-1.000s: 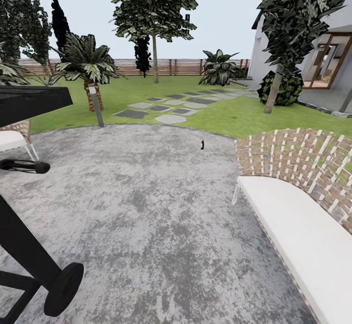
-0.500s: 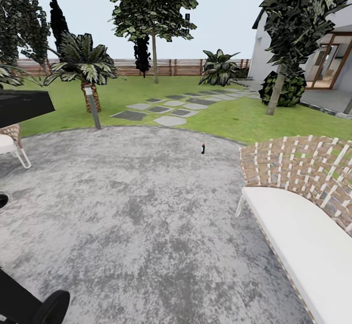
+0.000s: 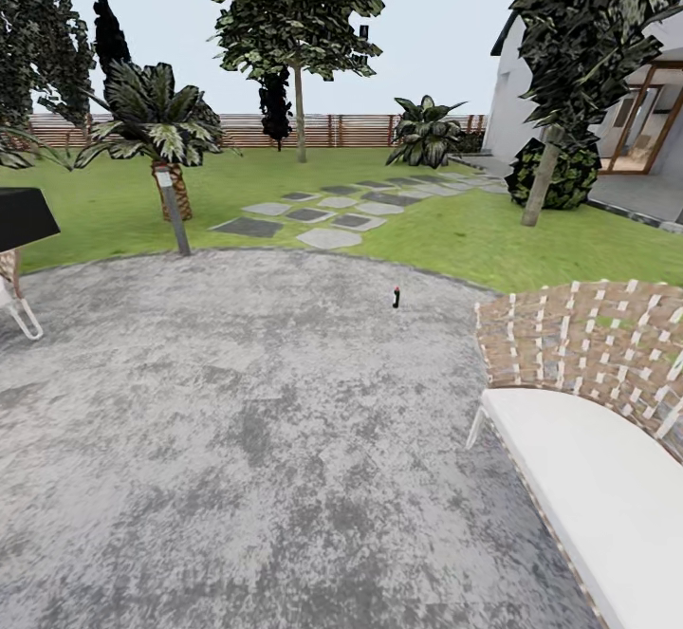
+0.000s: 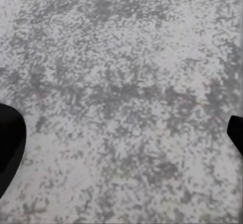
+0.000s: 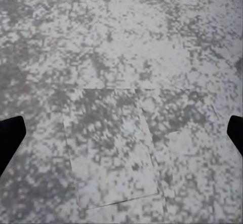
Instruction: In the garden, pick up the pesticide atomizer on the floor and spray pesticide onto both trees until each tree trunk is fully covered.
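Observation:
The pesticide atomizer [image 3: 396, 298] is a tiny dark bottle standing on the grey paving, far ahead near the lawn's edge. One tree has its thin trunk [image 3: 300, 115] at the back of the lawn by the fence. The other tree's leaning trunk [image 3: 539, 187] rises at the right beside a dark bush. My left gripper [image 4: 121, 138] hangs open over bare paving, with its black fingertips [image 4: 9, 142] at the picture's edges. In the same way my right gripper [image 5: 121, 133] is open above paving slabs, with nothing between its fingers [image 5: 10, 136].
A woven sofa with a white cushion [image 3: 593, 458] fills the right foreground. A black table [image 3: 21, 216] and a chair leg [image 3: 21, 319] sit at the left edge. A palm [image 3: 161, 126], a grey post [image 3: 174, 214] and stepping stones [image 3: 327, 216] lie beyond the paving.
The whole head view has shifted as the camera moved: the black table and wheeled frame slid out to the left, and the sofa dropped lower right. The atomizer stays put.

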Robot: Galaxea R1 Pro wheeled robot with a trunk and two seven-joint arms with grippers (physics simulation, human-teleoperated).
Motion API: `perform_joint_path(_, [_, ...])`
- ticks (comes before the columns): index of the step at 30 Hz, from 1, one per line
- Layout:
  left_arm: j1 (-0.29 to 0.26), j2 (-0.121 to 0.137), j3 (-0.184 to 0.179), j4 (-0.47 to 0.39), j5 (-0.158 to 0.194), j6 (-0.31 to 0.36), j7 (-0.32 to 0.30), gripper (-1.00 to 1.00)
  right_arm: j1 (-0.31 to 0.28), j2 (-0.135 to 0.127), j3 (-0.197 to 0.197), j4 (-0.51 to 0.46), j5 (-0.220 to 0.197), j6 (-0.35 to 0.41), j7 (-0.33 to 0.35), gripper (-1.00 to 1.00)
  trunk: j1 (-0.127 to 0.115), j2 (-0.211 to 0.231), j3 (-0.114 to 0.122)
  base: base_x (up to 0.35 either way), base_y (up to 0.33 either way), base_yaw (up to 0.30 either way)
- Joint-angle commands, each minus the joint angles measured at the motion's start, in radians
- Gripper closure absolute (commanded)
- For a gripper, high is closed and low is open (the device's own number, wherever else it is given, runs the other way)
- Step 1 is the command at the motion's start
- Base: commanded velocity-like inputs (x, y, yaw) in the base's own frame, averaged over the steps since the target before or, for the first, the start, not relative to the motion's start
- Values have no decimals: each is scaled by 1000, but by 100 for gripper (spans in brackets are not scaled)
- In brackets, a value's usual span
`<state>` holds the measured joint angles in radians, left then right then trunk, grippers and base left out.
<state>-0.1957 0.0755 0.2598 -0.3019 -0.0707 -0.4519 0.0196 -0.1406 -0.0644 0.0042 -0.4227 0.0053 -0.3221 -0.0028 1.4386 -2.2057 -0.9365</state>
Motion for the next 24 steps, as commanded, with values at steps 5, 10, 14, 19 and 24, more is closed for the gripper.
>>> perform_joint_path(5, [-1, 0, 5, 1, -8, -4, 2, -100, -1, 0, 0, 1, 1, -3, 0, -100, 0, 0, -1, 340, -70, 0])
perform_joint_path(10, [-1, 0, 7, 1, -8, -4, 2, -100, -1, 0, 0, 1, 0, -3, 0, -100, 0, 0, -1, 340, -71, 0])
perform_joint_path(14, [-1, 0, 8, 1, -7, -3, 3, -100, -1, -1, 0, 0, -1, -3, 0, -100, 0, 0, -1, 340, -31, 0])
perform_joint_path(19, [-1, 0, 7, 1, -7, -4, 3, -100, -1, 0, 0, -1, -1, -3, 0, -100, 0, 0, -1, 340, -4, 37])
perform_joint_path(24, [-1, 0, 7, 1, -7, -4, 3, -100, -1, 0, 0, -1, -1, -3, 0, -100, 0, 0, -1, 340, 0, 213])
